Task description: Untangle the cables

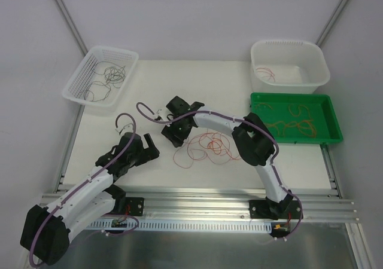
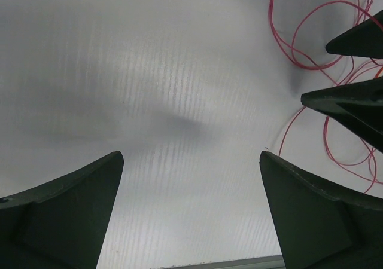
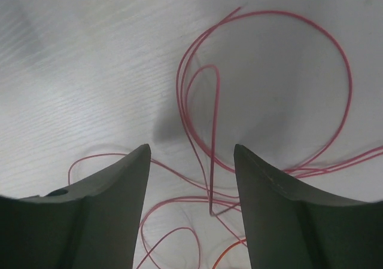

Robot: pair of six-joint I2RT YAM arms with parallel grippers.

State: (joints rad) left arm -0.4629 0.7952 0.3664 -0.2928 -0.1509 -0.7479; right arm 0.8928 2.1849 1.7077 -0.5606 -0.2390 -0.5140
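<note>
A loose tangle of thin red cables (image 1: 206, 146) lies on the white table (image 1: 108, 134) between the two arms. My right gripper (image 1: 173, 138) hangs over the tangle's left edge. In the right wrist view its jaws (image 3: 192, 146) stand open, with red loops (image 3: 269, 83) and one orange strand (image 3: 239, 248) lying on the table between and beyond the fingers, none of them pinched. My left gripper (image 1: 152, 146) sits just left of it. In its own view the left gripper (image 2: 191, 155) is wide open over bare table, with red cables (image 2: 323, 42) at the upper right.
A white mesh basket (image 1: 78, 80) at the back left holds dark cables (image 1: 105, 78). A white tub (image 1: 311, 57) at the back right holds a red cable (image 1: 266, 73). A green tray (image 1: 326, 110) at the right holds orange cables (image 1: 293, 122). The right gripper's fingers (image 2: 353, 104) reach into the left wrist view.
</note>
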